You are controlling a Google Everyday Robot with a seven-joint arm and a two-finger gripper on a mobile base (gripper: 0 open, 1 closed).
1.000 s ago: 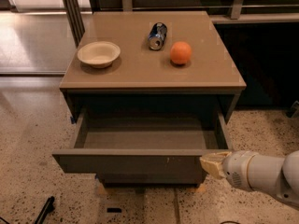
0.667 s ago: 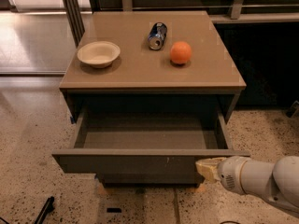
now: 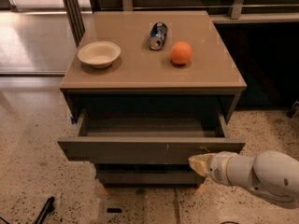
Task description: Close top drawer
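Note:
The top drawer (image 3: 140,150) of the grey-brown cabinet stands pulled out, with its shallow grey inside showing and small pale scratch marks right of centre on its flat front. My gripper (image 3: 197,163) comes in from the lower right on a white arm. Its pale tip touches the lower right part of the drawer's front panel. A narrower drawer front (image 3: 149,176) sits below the open drawer.
On the cabinet top (image 3: 117,73) lie a cream bowl (image 3: 99,54) at the left, a tipped-over can (image 3: 158,36) in the middle and an orange (image 3: 181,52) to its right. Speckled floor surrounds the cabinet. A dark object (image 3: 44,210) lies on the floor at lower left.
My gripper has moved left and a little down along the drawer's front. The drawer front looks slightly closer to the cabinet than before.

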